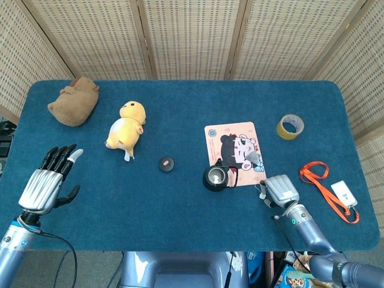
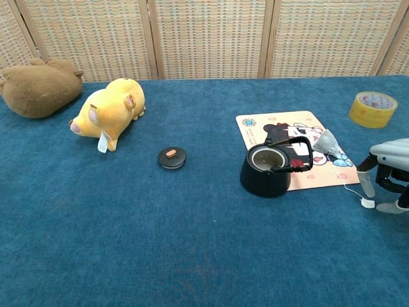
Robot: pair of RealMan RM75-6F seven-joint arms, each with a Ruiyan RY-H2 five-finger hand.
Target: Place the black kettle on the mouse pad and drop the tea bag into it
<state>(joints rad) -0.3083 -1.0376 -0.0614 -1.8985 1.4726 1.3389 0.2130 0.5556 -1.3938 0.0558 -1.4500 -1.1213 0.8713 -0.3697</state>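
Note:
The black kettle (image 1: 216, 177) (image 2: 271, 167) stands lidless, partly on the near-left corner of the cartoon mouse pad (image 1: 235, 133) (image 2: 300, 121). Its lid (image 1: 166, 164) (image 2: 172, 157) lies apart on the cloth to the left. The grey tea bag (image 1: 255, 157) (image 2: 327, 142) lies on the pad's right edge. Its string runs to a white tag (image 2: 367, 203) on the cloth. My right hand (image 1: 282, 191) (image 2: 388, 173) hovers over that tag, fingers pointing down and apart, one fingertip (image 2: 365, 185) just above it. My left hand (image 1: 48, 183) rests open at the near left, far from everything.
A yellow plush (image 1: 126, 125) (image 2: 108, 109) and a brown plush (image 1: 74, 102) (image 2: 38, 86) lie at the back left. A tape roll (image 1: 290, 126) (image 2: 372, 109) sits right of the pad. An orange lanyard (image 1: 321, 180) with a white card (image 1: 344, 193) lies near the right edge.

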